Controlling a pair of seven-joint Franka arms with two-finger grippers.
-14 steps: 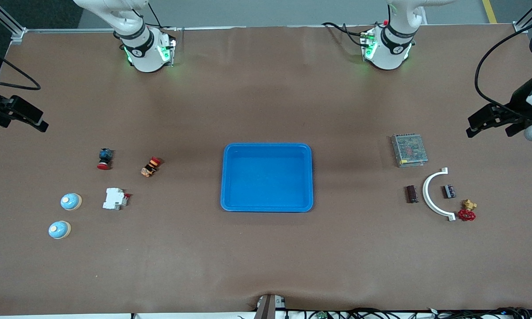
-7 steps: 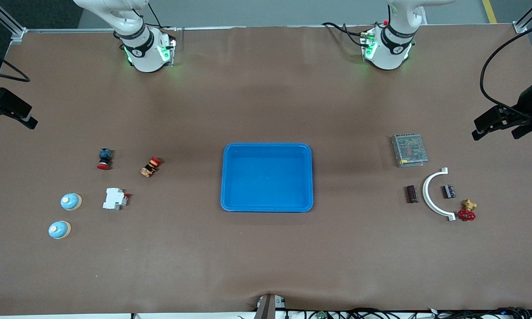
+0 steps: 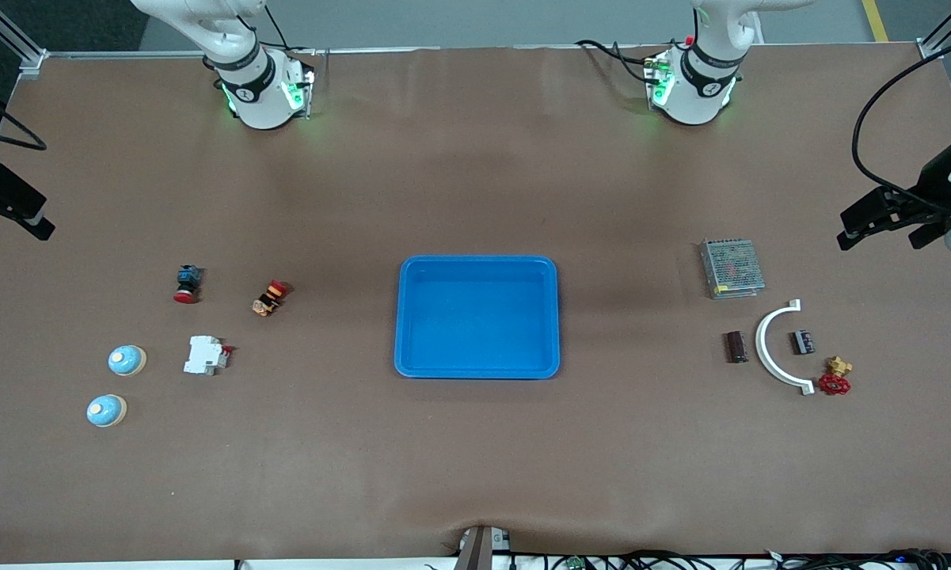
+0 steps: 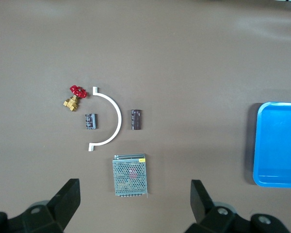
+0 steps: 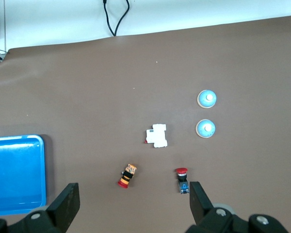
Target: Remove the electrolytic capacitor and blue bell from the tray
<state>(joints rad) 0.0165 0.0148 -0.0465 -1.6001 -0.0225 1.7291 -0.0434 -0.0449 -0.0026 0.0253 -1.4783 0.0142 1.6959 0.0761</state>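
The blue bells (image 3: 107, 410) (image 3: 127, 360) sit on the brown table (image 3: 475, 459) toward the right arm's end, below the right claw (image 5: 131, 201), with a white breaker (image 3: 206, 355) beside them and two red-capped push buttons (image 3: 188, 283) (image 3: 270, 297) farther from the front camera. The tray (image 3: 402, 317) lies mid-table between both claws and looks empty, so the removal appears done. Below the left claw (image 4: 133, 196) lie two dark electrolytic capacitors (image 3: 736, 346) (image 3: 804, 342), one on each side of a white curved bracket (image 3: 768, 352), a red-handled valve (image 3: 835, 377) and a mesh power supply (image 3: 731, 268). Both claws hover high with fingers spread wide, grasping nothing, likely parked clear of the sorted groups. Grey floor shows past the table edge.
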